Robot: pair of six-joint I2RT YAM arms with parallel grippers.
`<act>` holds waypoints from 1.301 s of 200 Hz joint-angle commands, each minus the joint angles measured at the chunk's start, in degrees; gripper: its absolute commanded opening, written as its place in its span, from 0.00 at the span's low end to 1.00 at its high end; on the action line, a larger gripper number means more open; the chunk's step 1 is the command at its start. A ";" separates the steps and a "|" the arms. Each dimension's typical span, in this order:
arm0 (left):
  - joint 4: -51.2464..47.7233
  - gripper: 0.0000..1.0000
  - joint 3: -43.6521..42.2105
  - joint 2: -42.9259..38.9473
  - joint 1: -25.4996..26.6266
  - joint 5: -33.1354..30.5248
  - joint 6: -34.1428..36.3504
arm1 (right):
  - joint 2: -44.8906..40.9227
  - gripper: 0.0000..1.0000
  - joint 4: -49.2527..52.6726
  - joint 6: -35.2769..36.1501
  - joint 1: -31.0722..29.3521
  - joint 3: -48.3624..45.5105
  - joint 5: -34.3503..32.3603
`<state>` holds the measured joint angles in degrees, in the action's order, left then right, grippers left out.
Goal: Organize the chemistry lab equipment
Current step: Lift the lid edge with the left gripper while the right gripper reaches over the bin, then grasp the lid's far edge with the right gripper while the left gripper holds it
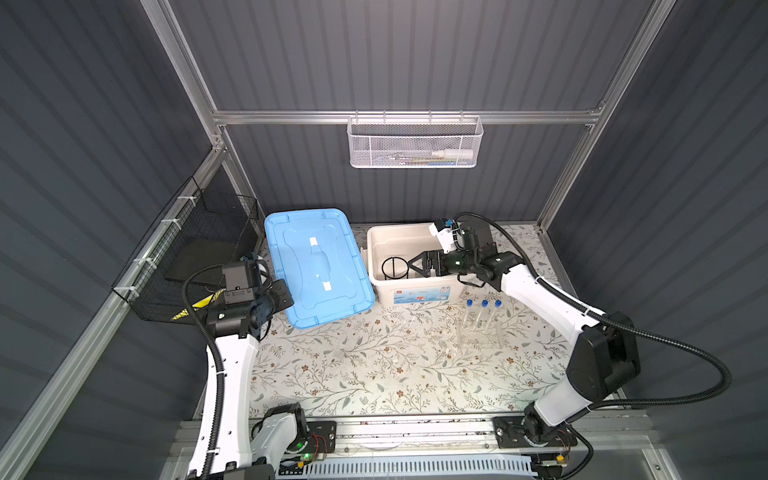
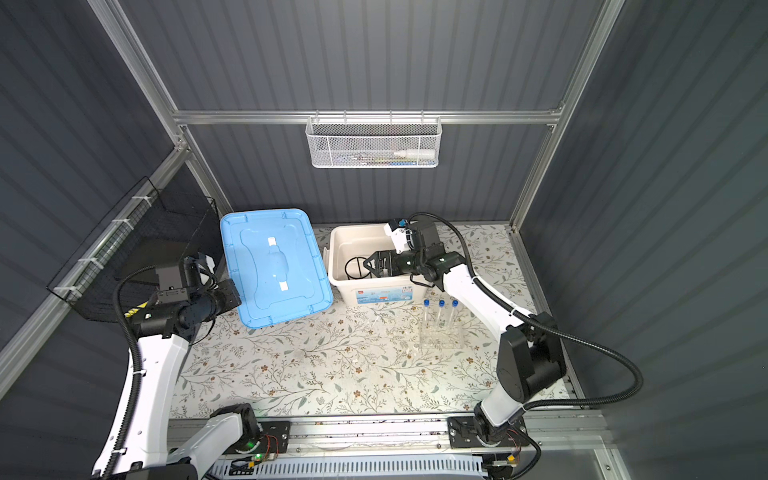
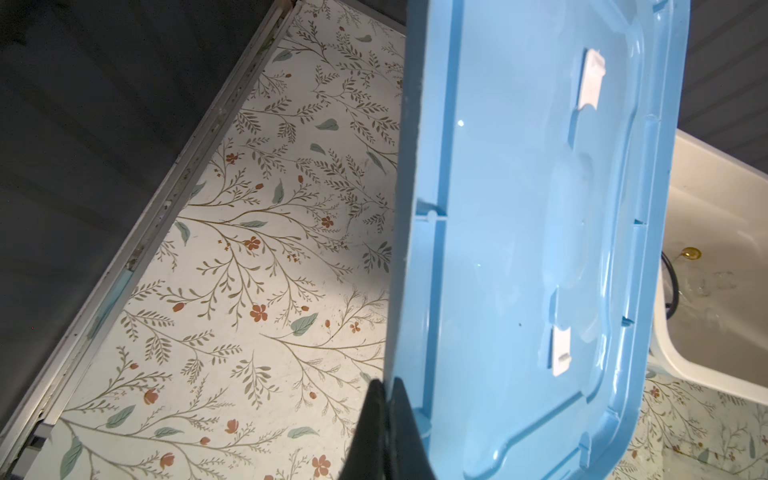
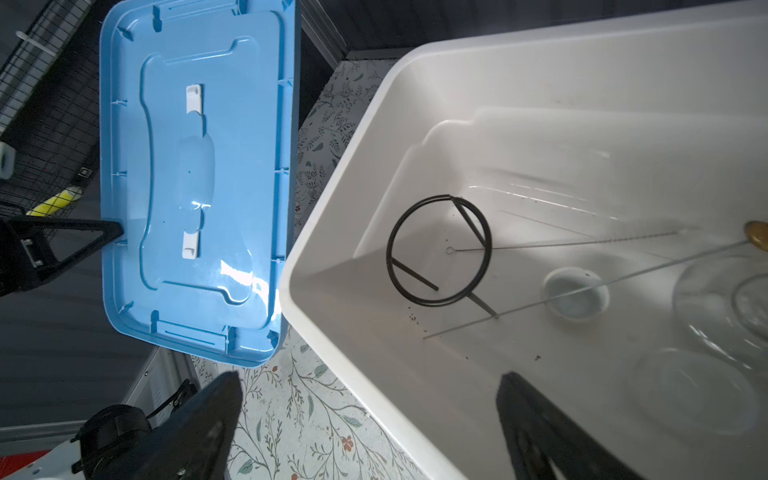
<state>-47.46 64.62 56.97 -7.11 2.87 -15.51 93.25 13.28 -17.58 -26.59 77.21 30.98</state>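
Floral tabletop (image 1: 374,365), left pincer (image 3: 388,384) clamping blue lid (image 1: 316,266), right pincer (image 1: 414,266) spread above white bin (image 1: 376,245), label (image 1: 422,296) unreadable

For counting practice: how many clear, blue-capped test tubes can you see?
3: left tube, middle tube and right tube, standing side by side in the clear plastic rack on the floral table. None seen elsewhere.

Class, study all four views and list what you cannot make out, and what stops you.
Both top views: items beside the white bottle in the mesh basket, blurred by the mesh.
Both top views: part of the bin floor, covered by the open right gripper.
Right wrist view: the glass flask, cut off by the picture's edge.
Left wrist view: the left gripper, only its tips showing, shut on the blue lid.
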 commanded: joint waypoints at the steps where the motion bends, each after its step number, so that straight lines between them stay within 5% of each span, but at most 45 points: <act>1: 4.69 0.00 1.90 -0.55 -0.18 4.45 -1.81 | 2.26 0.97 -2.17 0.60 -0.69 3.38 4.83; 168: 2.62 0.00 7.54 -1.37 -0.12 5.11 -2.06 | 8.91 0.97 -4.72 -0.48 -2.72 9.53 9.89; 260: 9.68 0.00 2.85 -0.78 -0.09 13.25 -4.59 | 10.71 0.97 -9.54 -2.78 -2.69 8.98 16.10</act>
<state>-42.78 68.66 56.47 -7.27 11.73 -18.20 101.97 5.78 -19.33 -29.02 85.32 44.34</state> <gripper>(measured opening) 0.053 0.976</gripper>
